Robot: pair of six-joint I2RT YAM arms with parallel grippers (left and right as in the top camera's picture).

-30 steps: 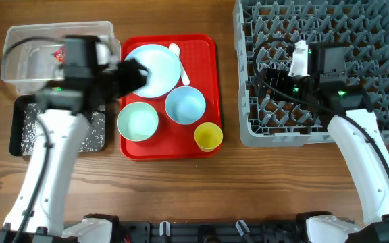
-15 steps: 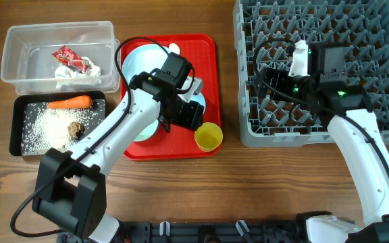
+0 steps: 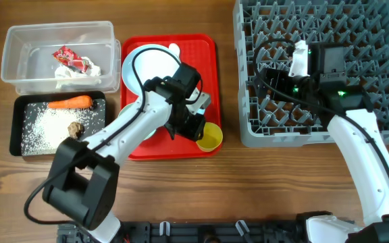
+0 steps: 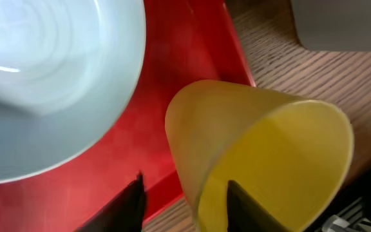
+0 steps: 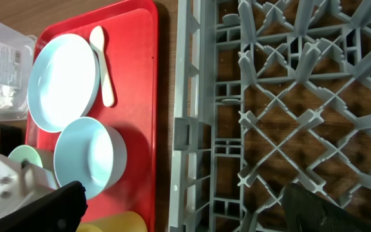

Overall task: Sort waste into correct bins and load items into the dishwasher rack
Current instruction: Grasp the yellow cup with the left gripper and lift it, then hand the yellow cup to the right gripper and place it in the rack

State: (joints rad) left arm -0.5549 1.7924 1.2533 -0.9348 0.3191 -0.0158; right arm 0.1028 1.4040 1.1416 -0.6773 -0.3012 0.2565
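Yellow cup (image 4: 263,148) at near right corner of red tray (image 3: 208,50) | your left end effector (image 4: 185,193) half-open astride its wall, not clamped | your right end effector (image 5: 182,196) released over grey dishwasher rack (image 3: 383,27)

Yellow cup (image 4: 263,148) rim between dark fingers (image 4: 133,203), beside pale blue bowl (image 4: 44,77) on red tray (image 4: 179,64).

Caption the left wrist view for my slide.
Left gripper straddles the yellow cup wall on the red tray, pale blue bowl alongside.
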